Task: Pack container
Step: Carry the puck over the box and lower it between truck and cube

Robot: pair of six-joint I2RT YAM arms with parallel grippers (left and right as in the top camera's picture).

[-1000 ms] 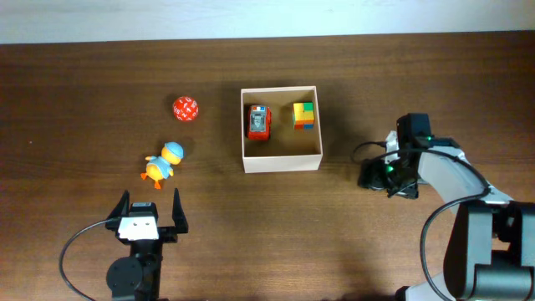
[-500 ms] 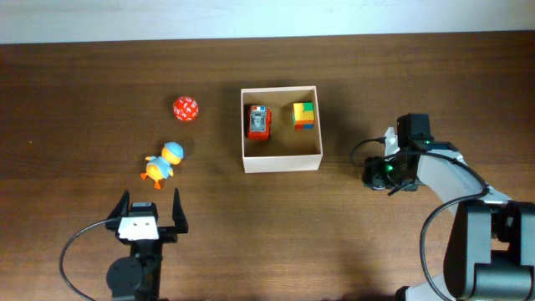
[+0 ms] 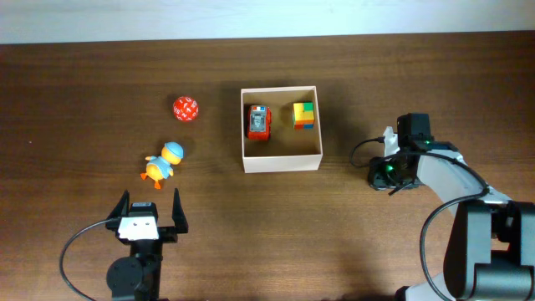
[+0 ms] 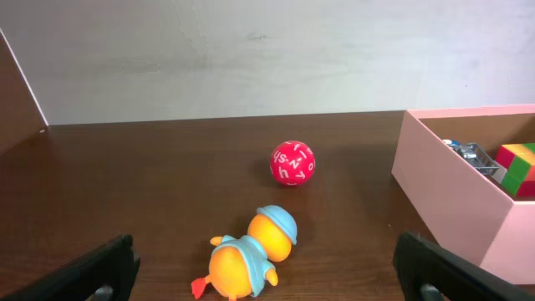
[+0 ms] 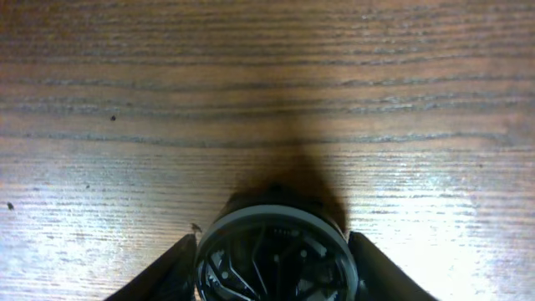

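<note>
Table from above: container mid-table, loose toys to its left, one arm on each side.

The container [image 3: 281, 165] sits on the table [image 3: 84, 84], toward the far side. Inside it, the toy car [image 3: 258, 122] is by the left wall and the block stack [image 3: 303, 115] is by the right wall, the two apart. The ball [image 3: 185, 108] lies left of the container, level with its far half. The duck toy [image 3: 162, 162] lies nearer and slightly further left, apart from the ball. The left gripper [image 3: 151, 199] is nearer again, before the duck toy and not touching it. The right gripper [image 3: 386, 171] is right of the container, level with its near wall and apart from it.
</note>
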